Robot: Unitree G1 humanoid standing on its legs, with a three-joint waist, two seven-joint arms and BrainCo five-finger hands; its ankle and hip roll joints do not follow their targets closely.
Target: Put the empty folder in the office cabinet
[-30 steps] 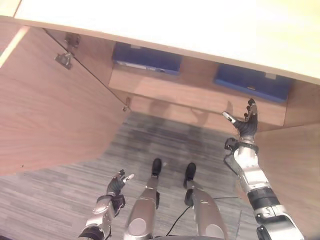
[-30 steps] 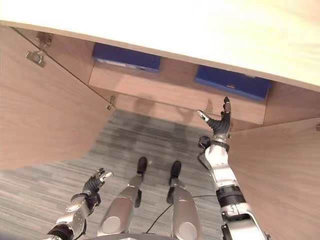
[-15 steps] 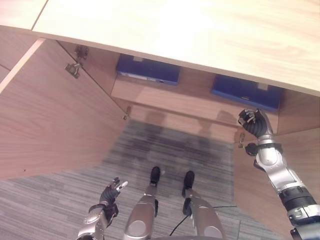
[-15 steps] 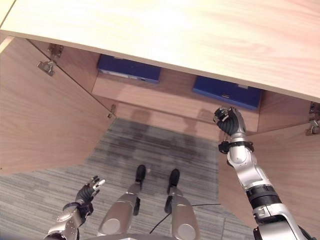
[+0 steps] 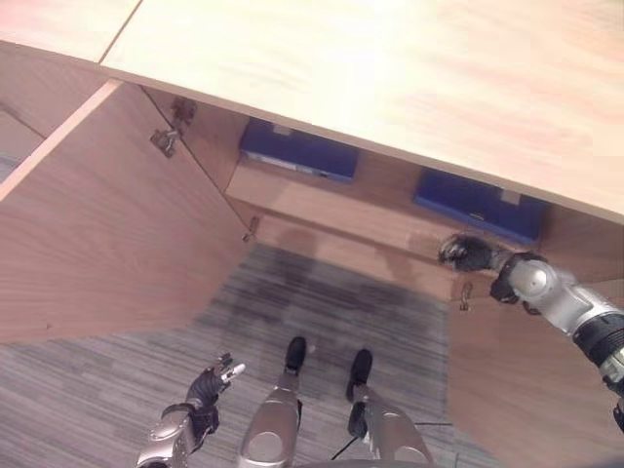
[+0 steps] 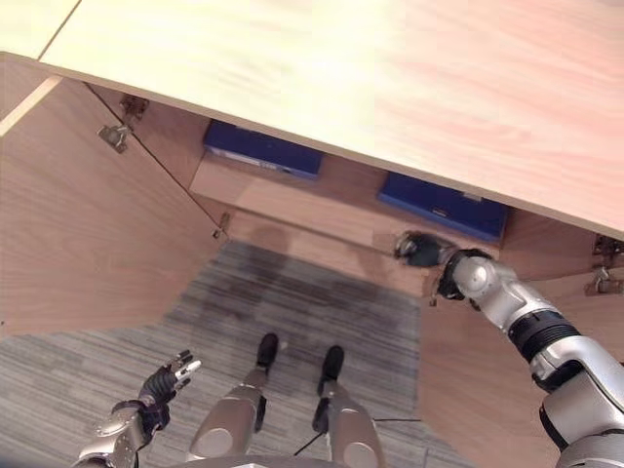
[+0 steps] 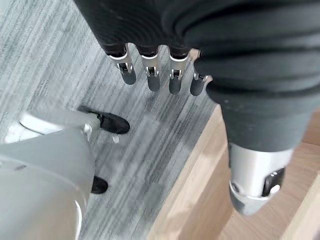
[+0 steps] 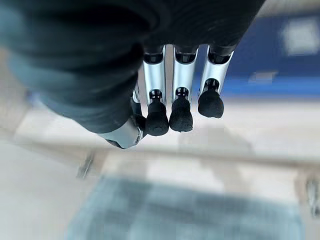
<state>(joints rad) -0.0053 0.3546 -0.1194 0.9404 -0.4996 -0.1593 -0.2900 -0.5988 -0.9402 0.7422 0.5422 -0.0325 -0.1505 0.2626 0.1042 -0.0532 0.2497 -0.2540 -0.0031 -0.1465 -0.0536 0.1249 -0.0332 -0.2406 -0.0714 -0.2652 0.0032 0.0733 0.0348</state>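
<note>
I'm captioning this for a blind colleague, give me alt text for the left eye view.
The right hand reaches to the open cabinet's shelf, just below a blue folder. A second blue folder lies further left, and the left hand hangs low over grey carpet.

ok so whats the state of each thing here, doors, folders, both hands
left wooden cabinet door: swung wide open
right wooden cabinet door: open
left blue folder: lying on the wooden cabinet shelf
right blue folder: lying on the same shelf
left robot hand: open, empty, low over the grey carpet
right robot hand: empty, at the shelf's front edge
</note>
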